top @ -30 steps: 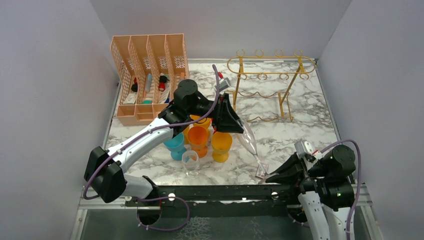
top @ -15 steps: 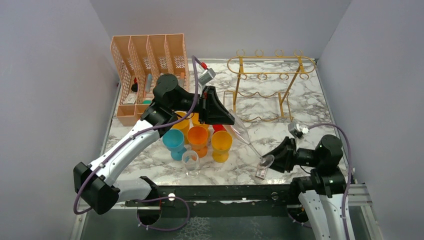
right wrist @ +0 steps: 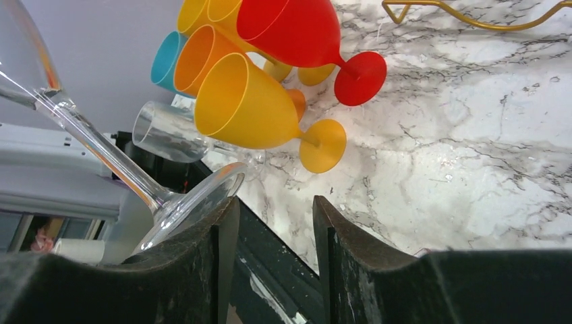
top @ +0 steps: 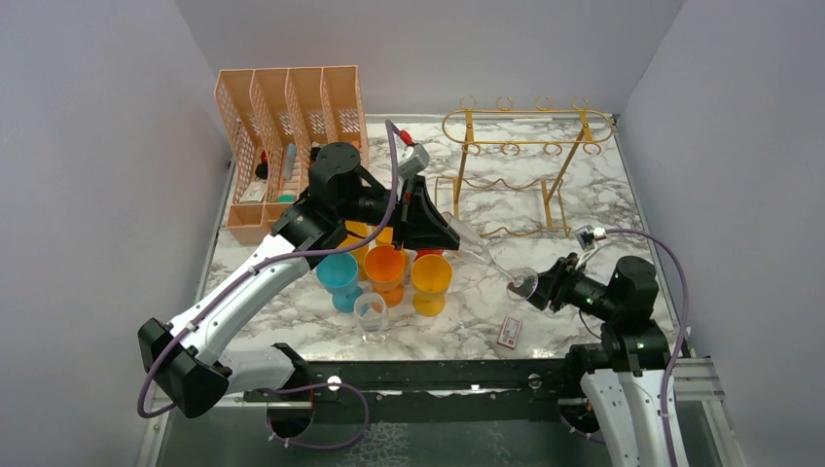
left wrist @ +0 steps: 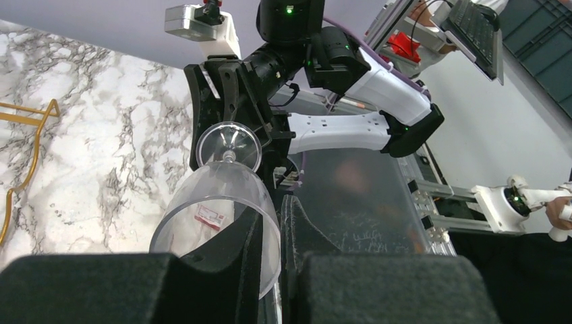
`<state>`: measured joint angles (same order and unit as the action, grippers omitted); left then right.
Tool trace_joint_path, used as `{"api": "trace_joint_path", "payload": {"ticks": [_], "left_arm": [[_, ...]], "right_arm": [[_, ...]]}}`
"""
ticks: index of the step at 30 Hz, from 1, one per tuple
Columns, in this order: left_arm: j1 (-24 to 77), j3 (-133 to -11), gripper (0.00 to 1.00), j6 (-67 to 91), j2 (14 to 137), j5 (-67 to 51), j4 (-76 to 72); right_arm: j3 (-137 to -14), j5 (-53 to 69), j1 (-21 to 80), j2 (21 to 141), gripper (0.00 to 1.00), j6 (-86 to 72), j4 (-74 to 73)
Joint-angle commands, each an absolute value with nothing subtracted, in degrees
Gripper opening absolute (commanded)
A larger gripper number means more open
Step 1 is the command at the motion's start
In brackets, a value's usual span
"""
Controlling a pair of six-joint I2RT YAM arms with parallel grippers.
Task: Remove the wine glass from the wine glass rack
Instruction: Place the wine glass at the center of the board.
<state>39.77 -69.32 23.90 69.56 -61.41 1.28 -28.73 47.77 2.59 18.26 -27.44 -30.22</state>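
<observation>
table [top: 584,243] | file organiser [top: 282,107] back-L, wine glass rack [top: 530,126] back-R | cups [top: 386,265], tumbler [top: 371,313], card [top: 508,334] nr front | my L claw [left wrist: 280,209] clenched on wine glass [top: 482,255] rim, glass tilted in air, well off rack | my R claw [right wrist: 276,209] released, glass foot just beside one finger

My top camera looks down from behind, far off; each wrist camera peers closely past its jaws at the shared wine glass [left wrist: 216,202].

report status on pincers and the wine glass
Left pincer shut on wine glass rim. Right pincer open, foot beside it. Glass clear of wine glass rack. Coloured cups close by.
</observation>
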Motion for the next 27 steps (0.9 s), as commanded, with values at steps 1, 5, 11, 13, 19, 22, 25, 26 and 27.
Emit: {"api": "trace_joint_path", "payload": {"ticks": [1, 5, 11, 13, 19, 22, 25, 26, 27], "left_arm": [[43.1, -70.2, 0.00, 21.1, 70.6, -59.4, 10.5], [43.1, -70.5, 0.00, 21.1, 69.8, -56.6, 11.6], [43.1, -71.7, 0.00, 20.4, 69.2, -51.1, 15.3], [43.1, -72.1, 0.00, 20.2, 69.0, -49.4, 16.5], [43.1, -73.4, 0.00, 20.0, 69.0, -47.3, 18.6], [43.1, -73.6, 0.00, 20.1, 68.9, -46.5, 19.0], [43.1, -73.6, 0.00, 20.4, 68.7, -46.5, 19.2], [43.1, -73.6, 0.00, 20.5, 68.7, -46.8, 19.2], [43.1, -73.7, 0.00, 20.6, 68.7, -47.0, 19.5]], "right_arm": [[-31.4, 46.9, 3.1, 17.0, 0.49, -29.6, -26.7], [-32.0, 45.2, 3.1, 17.1, 0.50, -29.8, -29.0], [-33.2, 38.1, 3.0, 17.6, 0.51, -30.9, -34.1], [-33.8, 35.1, 3.1, 17.7, 0.51, -31.6, -35.8], [-33.9, 32.8, 3.1, 17.2, 0.51, -31.8, -37.2], [-33.8, 32.0, 3.1, 16.9, 0.51, -32.2, -37.9], [-33.7, 31.4, 3.1, 16.4, 0.51, -32.3, -38.6], [-33.7, 30.6, 3.1, 16.4, 0.51, -32.3, -39.1], [-33.9, 29.6, 3.1, 16.3, 0.51, -32.3, -39.7]]}}
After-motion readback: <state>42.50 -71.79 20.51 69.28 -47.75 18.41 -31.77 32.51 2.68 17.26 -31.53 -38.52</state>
